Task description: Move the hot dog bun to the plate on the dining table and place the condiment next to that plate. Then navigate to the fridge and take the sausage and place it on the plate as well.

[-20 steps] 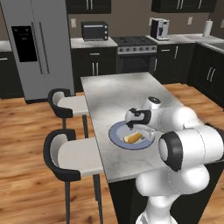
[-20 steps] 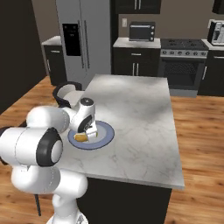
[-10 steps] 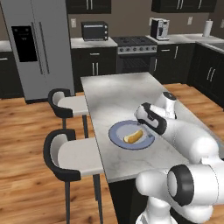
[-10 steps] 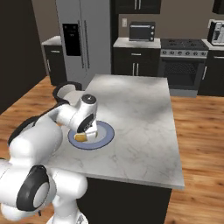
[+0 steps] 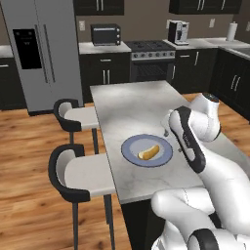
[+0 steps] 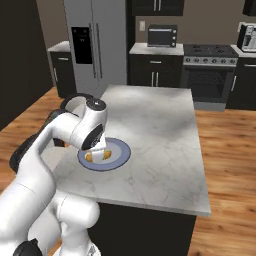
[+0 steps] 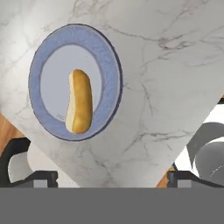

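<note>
- The fridge (image 5: 41, 53) stands shut against the far wall, well apart from the dining table; its steel doors are stiff and heavy, and the upright bar handles are the likely place to pull.
- The dining table (image 5: 134, 102) has a marble top that is bare around the plate, so there is room beside the plate for the condiment.
- The plate (image 7: 109, 65) lies flat near the table edge by the stools (image 5: 78, 171); it looks rigid and breakable and needs no handling.
- The end effector (image 5: 167, 131) hangs above the table just beside the plate, jaws spread wide and holding nothing.
- The hot dog bun (image 7: 79, 101) lies on the middle of the plate, so its step looks done. It is probably light, soft and easily crushed; a gentle grip across the narrow middle would suit it.
- In the left base view the bun's long axis runs diagonally, the far end pointing toward the arm's side of the table, with a slight curve.
</note>
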